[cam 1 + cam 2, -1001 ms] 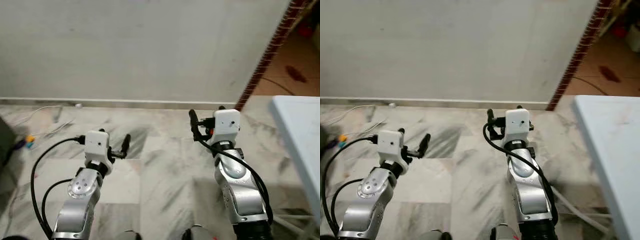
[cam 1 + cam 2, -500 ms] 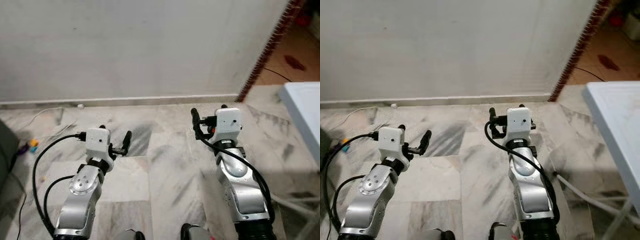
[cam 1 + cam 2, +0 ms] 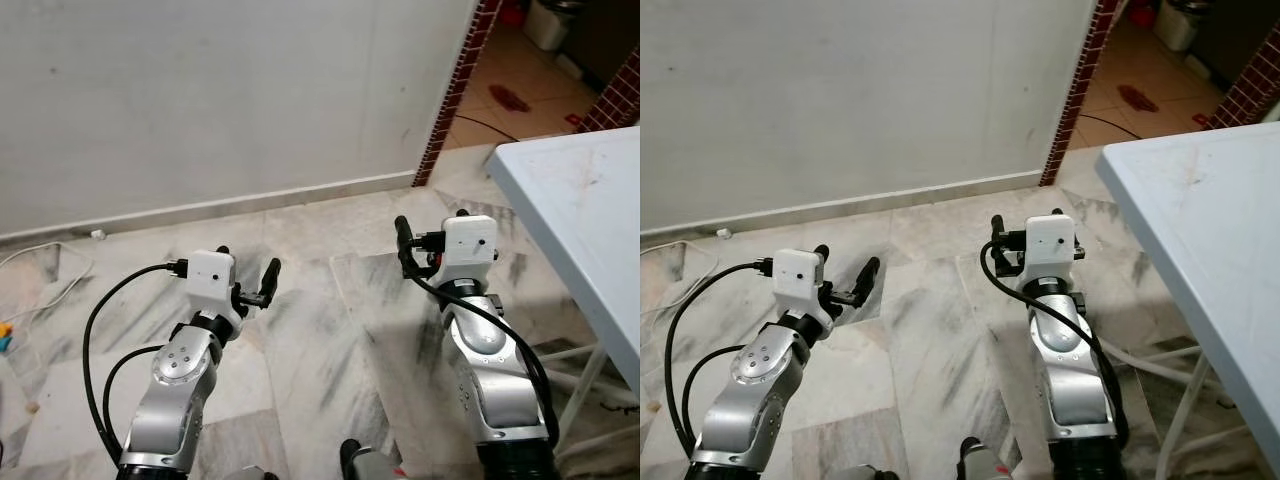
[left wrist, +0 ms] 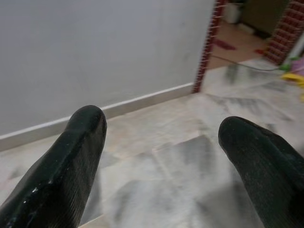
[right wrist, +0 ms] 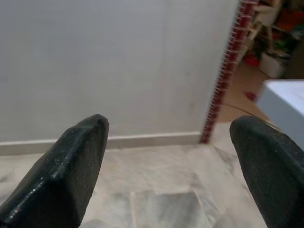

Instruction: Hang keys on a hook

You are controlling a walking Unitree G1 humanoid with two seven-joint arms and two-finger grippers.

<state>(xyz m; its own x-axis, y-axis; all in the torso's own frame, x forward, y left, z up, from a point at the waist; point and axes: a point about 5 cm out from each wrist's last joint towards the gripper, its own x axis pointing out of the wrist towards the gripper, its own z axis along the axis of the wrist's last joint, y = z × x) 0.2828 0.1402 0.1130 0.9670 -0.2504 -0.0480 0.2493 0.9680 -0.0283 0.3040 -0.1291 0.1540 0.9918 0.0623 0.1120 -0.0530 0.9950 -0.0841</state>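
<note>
Both arms are held out in front of me over a grey marble floor [image 3: 320,330]. My left gripper [image 3: 247,272] is open, and the left wrist view has bare floor and wall between its two black fingertips [image 4: 85,123]. My right gripper [image 3: 428,225] is open too, with nothing between its fingertips [image 5: 88,135]. Both point toward the white wall [image 3: 220,90] ahead.
A light blue table [image 3: 590,220] stands close on my right, its white legs [image 3: 590,370] reaching the floor beside my right arm. A red brick door edge [image 3: 455,85] ends the wall, with an orange-tiled room [image 3: 520,85] behind it. A white cable [image 3: 45,270] lies at the left.
The whole picture has shifted: the camera has turned to the right, so the table and the doorway fill more of the right side. Both arms hold the same pose, grippers still open.
</note>
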